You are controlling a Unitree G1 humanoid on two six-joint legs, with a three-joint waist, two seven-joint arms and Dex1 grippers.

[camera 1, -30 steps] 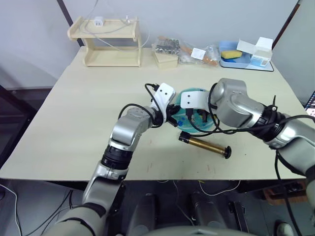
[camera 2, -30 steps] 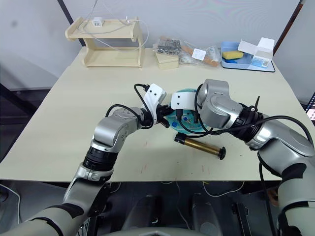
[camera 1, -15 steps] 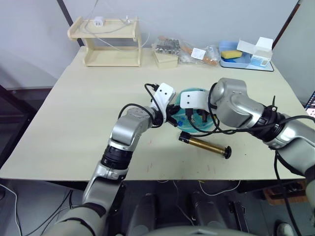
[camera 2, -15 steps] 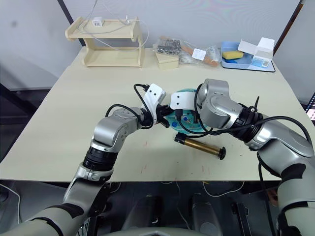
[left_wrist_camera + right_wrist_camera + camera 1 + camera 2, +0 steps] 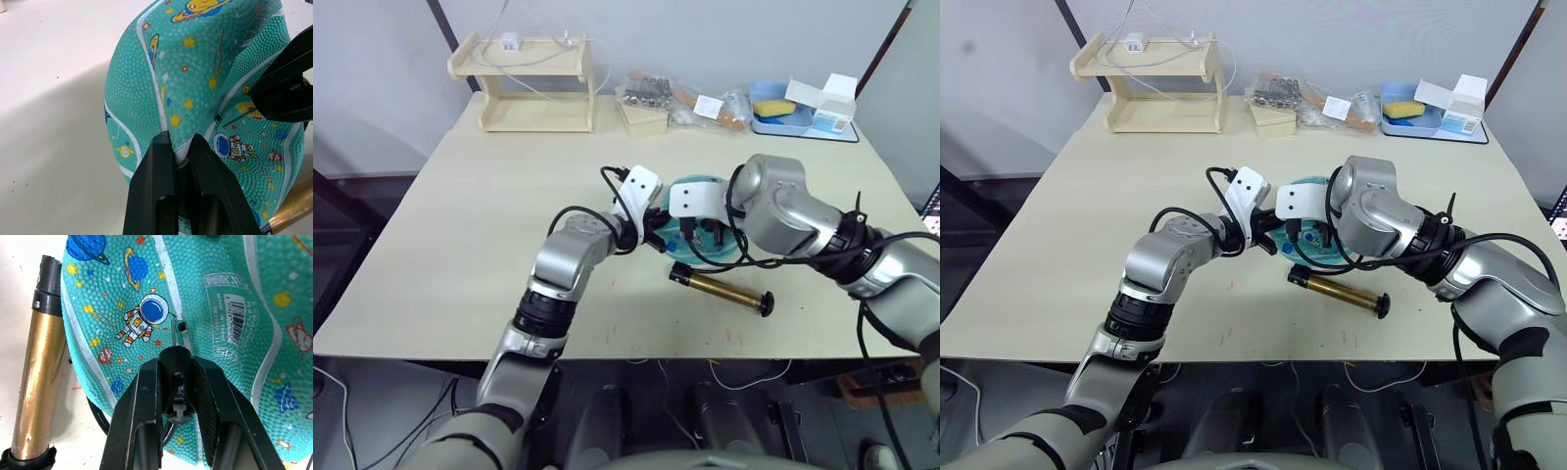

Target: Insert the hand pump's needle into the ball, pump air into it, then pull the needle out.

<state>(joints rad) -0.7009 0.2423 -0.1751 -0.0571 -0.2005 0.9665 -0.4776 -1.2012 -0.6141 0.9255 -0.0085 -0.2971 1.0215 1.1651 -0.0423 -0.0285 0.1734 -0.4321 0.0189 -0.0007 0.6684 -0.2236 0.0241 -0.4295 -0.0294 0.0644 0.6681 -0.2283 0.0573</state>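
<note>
The ball [image 5: 205, 328] lay flat and squashed in the middle of the left eye view, on the pale table [image 5: 460, 245], with both arms meeting over it. The left gripper [image 5: 180, 147] was pinched tight on a fold at the ball's edge, and seemed to be holding it steady. The right gripper [image 5: 177, 372] was closed on the small black fitting of the needle [image 5: 175, 335], and the thin pin pointed at the little valve hole [image 5: 183, 326], just beside the astronaut print and the white label [image 5: 234, 316]. The tip looked very close to the hole but a bit off to one side, and I could not tell if it had gone in yet. The hand pump [image 5: 720, 289] lay on the table in the lower middle of that view, just in front of the ball, with its black hose [image 5: 705, 257] curling up to the right gripper. A few things could have gone wrong from here. If the pin was pushed while off to the side, it could have missed the hole, slid over the bumpy skin, or bent. The soft ball could have sagged away under the push if the left gripper's hold slipped. The hose could also have tugged the pump along the table and pulled the needle crooked
</note>
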